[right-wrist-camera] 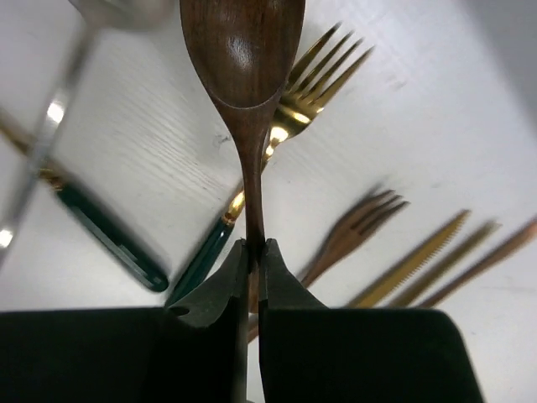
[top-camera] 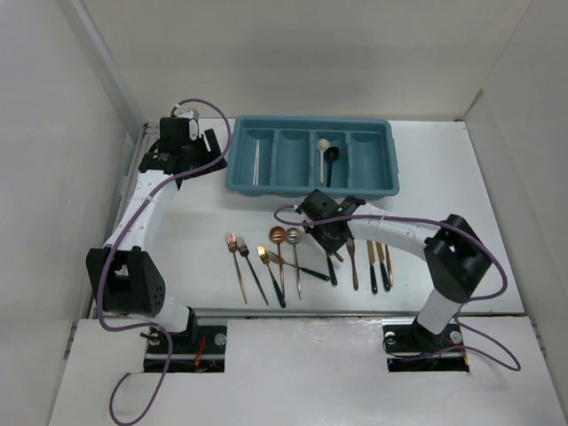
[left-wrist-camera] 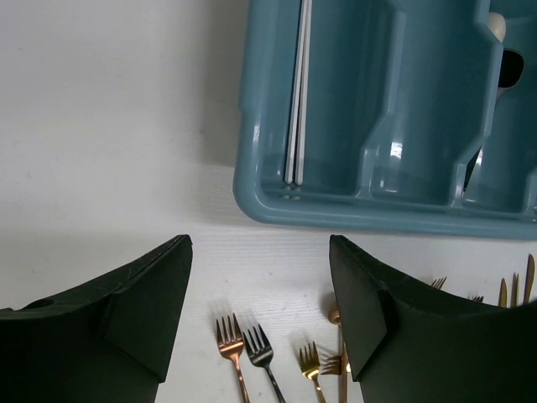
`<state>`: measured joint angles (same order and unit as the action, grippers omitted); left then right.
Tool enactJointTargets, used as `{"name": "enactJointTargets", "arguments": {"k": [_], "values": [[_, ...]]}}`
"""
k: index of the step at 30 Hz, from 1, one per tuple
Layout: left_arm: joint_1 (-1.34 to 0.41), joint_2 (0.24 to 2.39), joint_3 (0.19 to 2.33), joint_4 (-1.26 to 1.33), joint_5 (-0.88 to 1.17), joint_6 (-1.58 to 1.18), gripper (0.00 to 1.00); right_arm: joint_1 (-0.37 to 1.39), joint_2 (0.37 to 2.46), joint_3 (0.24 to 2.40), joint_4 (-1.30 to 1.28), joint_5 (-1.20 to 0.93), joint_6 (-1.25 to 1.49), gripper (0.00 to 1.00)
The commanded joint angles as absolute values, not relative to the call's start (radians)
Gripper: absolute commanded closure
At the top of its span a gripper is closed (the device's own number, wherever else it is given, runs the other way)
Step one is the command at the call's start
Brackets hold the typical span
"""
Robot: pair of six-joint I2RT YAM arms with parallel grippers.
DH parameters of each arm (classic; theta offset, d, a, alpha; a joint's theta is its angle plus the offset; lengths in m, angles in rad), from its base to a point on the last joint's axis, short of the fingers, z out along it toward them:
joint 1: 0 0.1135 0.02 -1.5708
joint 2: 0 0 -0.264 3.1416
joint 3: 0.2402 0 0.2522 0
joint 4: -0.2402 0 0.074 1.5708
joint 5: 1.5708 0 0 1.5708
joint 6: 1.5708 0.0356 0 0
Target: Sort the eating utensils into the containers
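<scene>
The white bench (top-camera: 461, 222) carries the teal tray (top-camera: 311, 189) and, on the tray's near side, a row of perhaps ten utensils (top-camera: 296, 264).

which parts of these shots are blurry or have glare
Right wrist: the wooden spoon in the right pincer is fairly sharp, while the silver spoon at top left is blurred. Left wrist: white glints on the tray dividers. Top: even light, soft shadows.

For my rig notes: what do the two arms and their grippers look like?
The left arm and right arm have white tubular links, black joints and a loose purple cable each. The left gripper and right gripper have black wedge-shaped fingers.
</scene>
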<state>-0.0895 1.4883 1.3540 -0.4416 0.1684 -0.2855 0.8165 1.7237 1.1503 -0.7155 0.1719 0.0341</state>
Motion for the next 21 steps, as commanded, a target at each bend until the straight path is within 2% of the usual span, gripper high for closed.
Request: {"name": "enactJointTargets", "arguments": {"k": [1, 5, 8, 15, 18, 19, 21], "values": [[-0.086, 1.434, 1.341, -0.417, 0.178, -0.272, 0.37, 0.830, 1.553, 1.287, -0.742, 0.254, 0.060, 1.00], [-0.086, 1.434, 1.331, -0.408, 0.178, -0.272, 0.37, 0.830, 1.462, 1.391, -0.712, 0.333, 0.069, 1.00], [-0.086, 1.434, 1.331, -0.408, 0.178, -0.272, 0.37, 0.804, 1.492, 1.489, -0.655, 0.423, 0.069, 1.00], [-0.086, 1.422, 1.331, -0.408, 0.178, -0.272, 0.37, 0.596, 1.831, 1.845, -0.627, 0.459, 0.219, 1.00], [-0.086, 1.397, 1.312, -0.399, 0.166, -0.272, 0.37, 0.554, 1.951, 1.920, -0.627, 0.436, 0.232, 1.00], [-0.086, 1.384, 1.312, -0.399, 0.166, -0.272, 0.37, 0.545, 1.977, 1.966, -0.650, 0.427, 0.232, 0.97], [-0.086, 1.370, 1.302, -0.399, 0.156, -0.272, 0.37, 0.531, 2.029, 1.999, -0.673, 0.426, 0.232, 0.59]]}}
